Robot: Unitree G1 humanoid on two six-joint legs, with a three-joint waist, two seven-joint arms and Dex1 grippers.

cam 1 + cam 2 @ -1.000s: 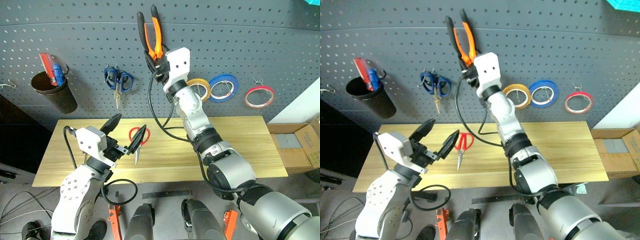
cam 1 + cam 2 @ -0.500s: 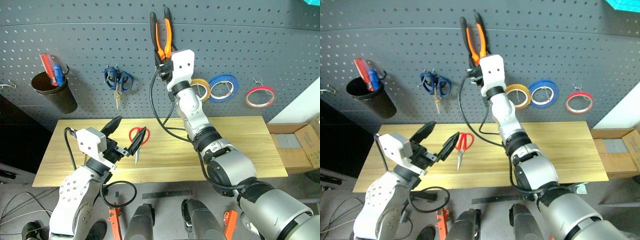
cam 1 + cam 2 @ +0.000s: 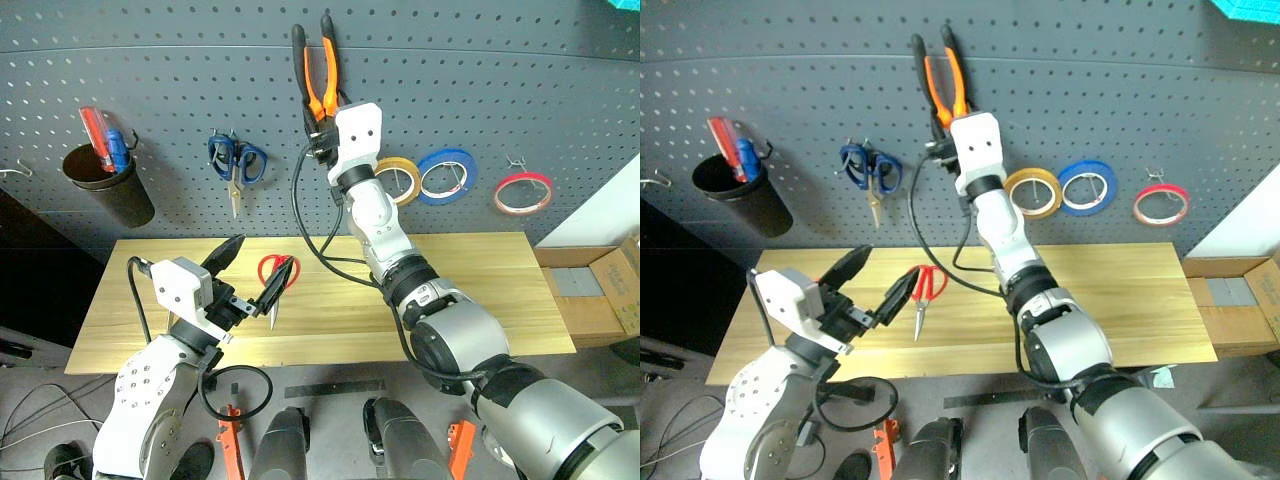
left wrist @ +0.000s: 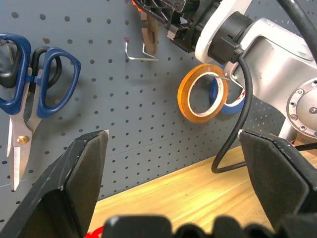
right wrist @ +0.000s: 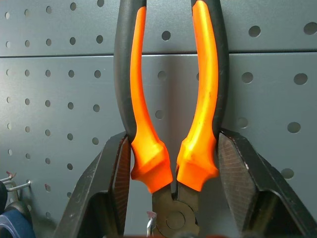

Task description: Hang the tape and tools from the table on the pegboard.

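Two arms up, pliers at the board!

Right gripper is clamped on the pliers near the hinge, handles pointing up against the pegboard, left of the yellow tape. Left gripper hangs wide open and empty over the table. Red scissors lie on the tabletop just beyond it. Red tape hangs on the board at far right, beside the blue tape.

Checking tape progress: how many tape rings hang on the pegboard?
3: the yellow ring beside the right arm, the blue ring next along, and the red ring furthest right. No others visible on the pegboard.
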